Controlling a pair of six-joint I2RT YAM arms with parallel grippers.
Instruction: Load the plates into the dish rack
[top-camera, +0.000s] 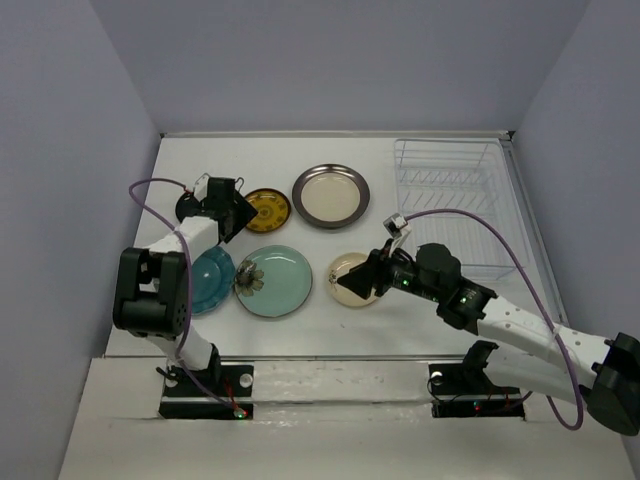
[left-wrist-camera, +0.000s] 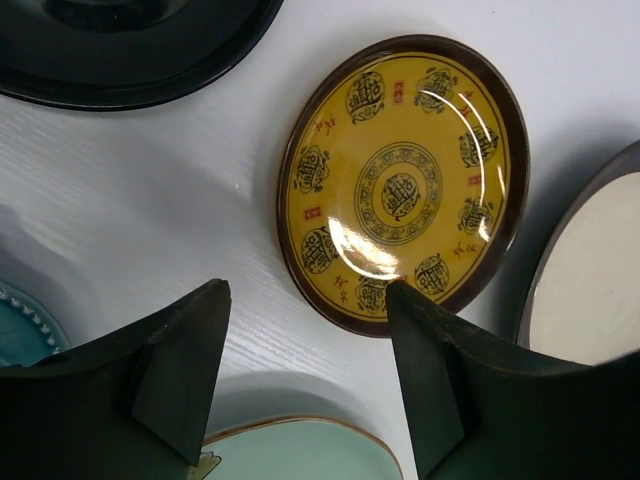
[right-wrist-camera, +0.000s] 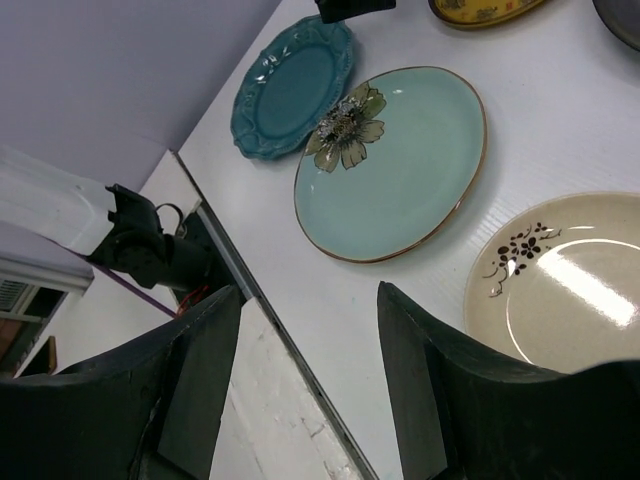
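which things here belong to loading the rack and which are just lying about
Belong to the job: black plate, amber plate, silver-rimmed cream plate, tan plate, pale teal flowered plate, dark teal scalloped plate, dish rack.

Not part of it: purple cables, white table. Nothing else loose shows.
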